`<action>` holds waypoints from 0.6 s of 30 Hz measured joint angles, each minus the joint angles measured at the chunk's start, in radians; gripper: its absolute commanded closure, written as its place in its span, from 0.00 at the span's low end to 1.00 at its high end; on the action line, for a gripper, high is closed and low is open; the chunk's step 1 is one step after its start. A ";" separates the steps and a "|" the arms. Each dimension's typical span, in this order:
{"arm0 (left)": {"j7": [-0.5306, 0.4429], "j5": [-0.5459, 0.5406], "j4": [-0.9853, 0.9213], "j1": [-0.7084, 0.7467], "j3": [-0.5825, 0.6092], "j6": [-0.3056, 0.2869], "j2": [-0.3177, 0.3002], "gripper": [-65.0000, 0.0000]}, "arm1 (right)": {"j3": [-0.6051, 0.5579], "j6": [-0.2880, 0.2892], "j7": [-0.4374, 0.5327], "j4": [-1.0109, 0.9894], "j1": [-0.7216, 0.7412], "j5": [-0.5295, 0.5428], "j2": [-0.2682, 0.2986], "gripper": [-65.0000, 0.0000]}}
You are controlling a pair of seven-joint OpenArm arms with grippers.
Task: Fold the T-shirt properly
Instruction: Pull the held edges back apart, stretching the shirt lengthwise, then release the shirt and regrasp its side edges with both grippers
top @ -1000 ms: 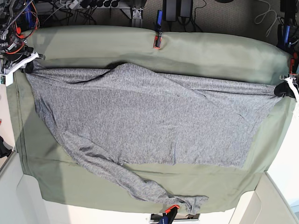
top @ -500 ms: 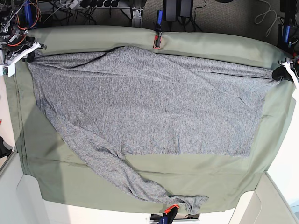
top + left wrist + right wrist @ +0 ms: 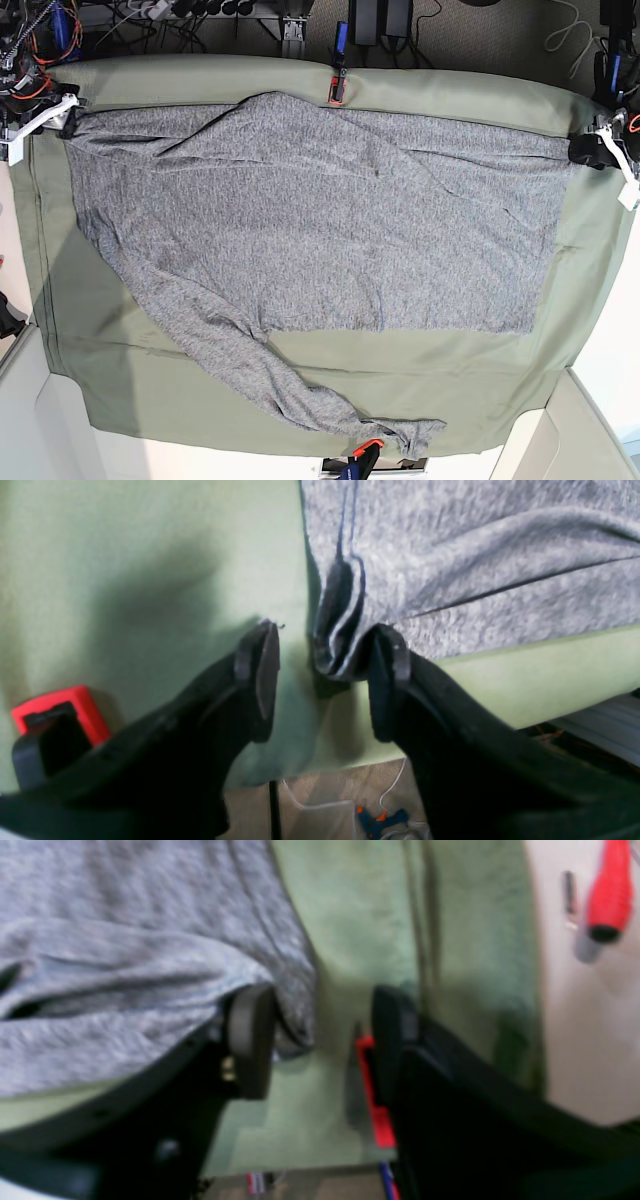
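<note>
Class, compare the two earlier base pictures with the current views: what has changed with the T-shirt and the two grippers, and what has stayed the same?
Both grippers drew the T-shirt's top edge toward the table's far side, spreading it flatter. The left gripper and right gripper now stand open, each with a shirt corner loose between its fingers. The sleeve trailing to the near edge and the olive cloth stayed put.

Speckled heather-grey T-shirt [image 3: 300, 220] with no print, plain olive-green cloth [image 3: 450, 100] over the whole counter, red-orange clamps [image 3: 336, 88] on its far and near edges, both grippers black.

No readable text, labels or numbers anywhere.
</note>
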 measured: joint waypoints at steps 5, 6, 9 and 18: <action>0.000 -0.002 0.050 -0.002 -0.048 0.003 -0.002 0.53 | 0.000 0.000 0.003 0.000 0.031 0.043 0.023 0.45; -0.002 -0.002 0.068 -0.006 -0.060 0.006 -0.002 0.53 | 0.000 0.000 0.008 0.000 0.045 0.055 0.029 0.45; -0.011 -0.008 0.107 -0.053 -0.072 0.008 -0.003 0.53 | 0.002 0.000 0.018 -0.002 0.114 0.071 0.037 0.45; -0.078 0.066 0.106 -0.154 -0.072 0.010 -0.005 0.53 | -0.016 0.004 0.038 -0.157 0.393 0.074 0.039 0.45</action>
